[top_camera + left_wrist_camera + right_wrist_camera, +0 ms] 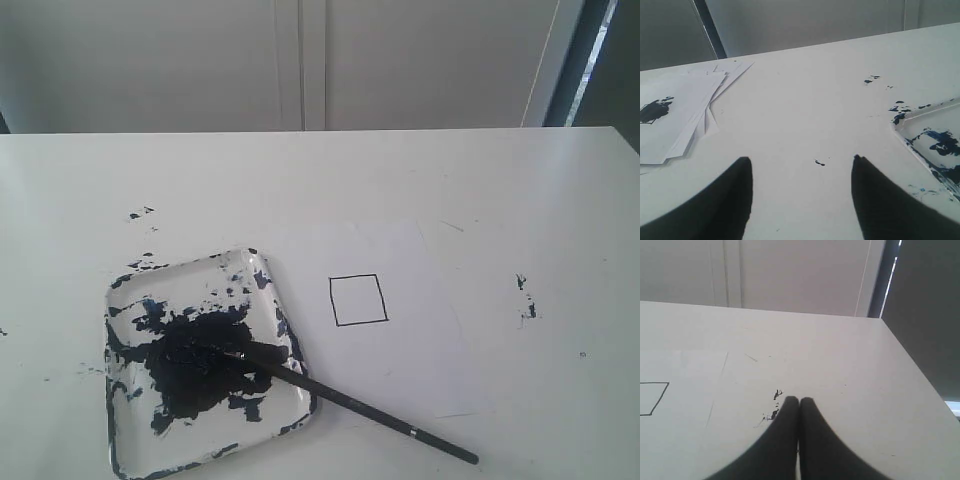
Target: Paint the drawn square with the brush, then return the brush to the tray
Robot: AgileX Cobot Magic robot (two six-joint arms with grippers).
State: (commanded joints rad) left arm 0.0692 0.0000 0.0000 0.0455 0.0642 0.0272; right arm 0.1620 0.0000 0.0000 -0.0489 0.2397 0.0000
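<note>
While neither of my arms shows in the exterior view, each wrist view looks low across the white table (300, 180). My left pincer (800, 158) has its dark fingers spread wide with nothing between them. My right pincer (799, 400) has its fingers pressed together, empty, just beside some paint specks (775, 395).

Only the exterior view shows the brush (350, 403). Its bristles lie in the dark paint of the tray (185, 264) near the table's front edge, and its handle crosses the rim onto the table. The drawn square (358, 300), white inside, sits on a paper sheet (420, 300) mid-table, apart from the tray.

My left wrist view alone shows a stack of sheets (680, 115) with a dark blot, plus one tray corner (930, 125). My right wrist view catches part of the square (651, 399).
</note>
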